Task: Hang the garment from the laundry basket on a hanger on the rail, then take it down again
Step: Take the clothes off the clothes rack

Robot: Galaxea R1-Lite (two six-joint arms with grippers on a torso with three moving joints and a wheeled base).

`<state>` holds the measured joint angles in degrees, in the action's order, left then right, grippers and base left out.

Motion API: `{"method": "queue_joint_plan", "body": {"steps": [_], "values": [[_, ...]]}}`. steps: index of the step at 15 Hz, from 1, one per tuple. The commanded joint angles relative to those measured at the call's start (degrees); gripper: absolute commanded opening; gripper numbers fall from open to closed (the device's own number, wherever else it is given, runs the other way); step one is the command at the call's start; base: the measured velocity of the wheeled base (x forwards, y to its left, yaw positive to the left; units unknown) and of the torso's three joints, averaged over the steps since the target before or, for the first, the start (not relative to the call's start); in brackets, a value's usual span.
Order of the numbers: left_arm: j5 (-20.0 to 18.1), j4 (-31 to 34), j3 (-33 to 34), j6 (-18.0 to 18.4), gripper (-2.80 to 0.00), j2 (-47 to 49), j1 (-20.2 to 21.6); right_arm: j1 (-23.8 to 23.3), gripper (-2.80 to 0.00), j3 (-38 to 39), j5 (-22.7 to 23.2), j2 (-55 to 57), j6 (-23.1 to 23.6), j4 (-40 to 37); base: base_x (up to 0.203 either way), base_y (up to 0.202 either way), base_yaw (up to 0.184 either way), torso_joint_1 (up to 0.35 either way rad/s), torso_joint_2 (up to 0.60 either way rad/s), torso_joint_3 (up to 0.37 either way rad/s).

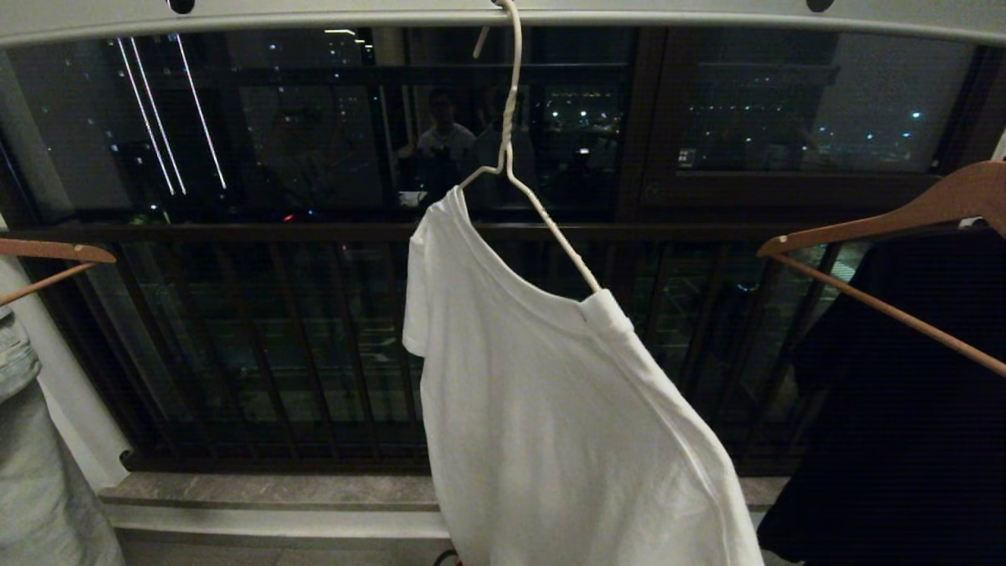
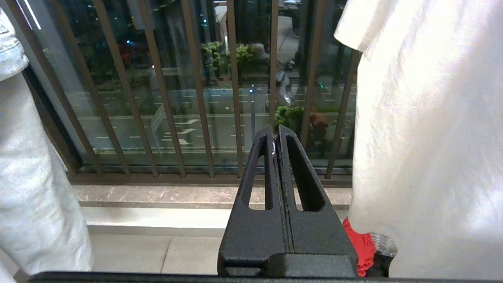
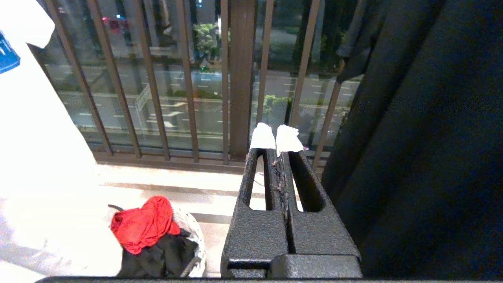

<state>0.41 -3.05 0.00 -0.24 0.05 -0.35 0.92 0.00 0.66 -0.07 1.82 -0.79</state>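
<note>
Dark barred balcony railing (image 1: 314,346); night windows (image 1: 786,102)

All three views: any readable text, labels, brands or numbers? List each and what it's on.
None readable.
T-shirt: a blue print shows at the edge of the right wrist view, cut off, no letters legible.
Street below: white road markings, arrows or lines, no words.
Claws, hangers, rail: no markings visible.

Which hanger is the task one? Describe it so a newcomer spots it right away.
Start at the pale rail running across the top of the head view. Hooked on it near the middle hangs the wire hanger, carrying the white T-shirt. Unlike the brown wooden hangers to either side, it is thin, white, and has a twisted neck.
</note>
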Motion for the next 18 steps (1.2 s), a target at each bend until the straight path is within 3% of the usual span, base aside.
{"method": "queue_joint_plan", "body": {"steps": [1, 8, 12, 16, 18], "values": [[0.0, 0.0, 0.9, -0.2, -2.80, 0.0, 0.0, 0.0, -2.80, 0.0, 0.0, 0.1, 0.0, 0.0, 0.000, 0.000, 0.000, 0.000, 0.00, 0.000], [-0.9, -2.3, -1.3, -0.4, -2.80, 0.0, 0.0, 0.0, -2.80, 0.0, 0.0, 0.1, 0.0, -0.1, 0.000, 0.000, 0.000, 0.000, 0.00, 0.000], [-10.9, -0.5, -10.6, -0.5, -2.80, 7.5, 0.0, 0.0, -2.80, -0.1, 0.0, 0.1, 0.0, -0.1, 0.000, 0.000, 0.000, 0.000, 0.00, 0.000], [-23.9, -0.1, -22.5, -0.4, -2.80, 26.7, -0.1, 0.0, -2.80, -0.1, 0.0, 0.1, 0.0, -0.2, 0.000, 0.000, 0.000, 0.000, 0.00, 0.000], [-27.7, 0.2, -30.8, -0.3, -2.80, 37.9, -0.6, 0.0, -2.80, -0.1, 0.0, 0.1, 0.0, -0.2, 0.000, 0.000, 0.000, 0.000, 0.00, 0.000]]}}
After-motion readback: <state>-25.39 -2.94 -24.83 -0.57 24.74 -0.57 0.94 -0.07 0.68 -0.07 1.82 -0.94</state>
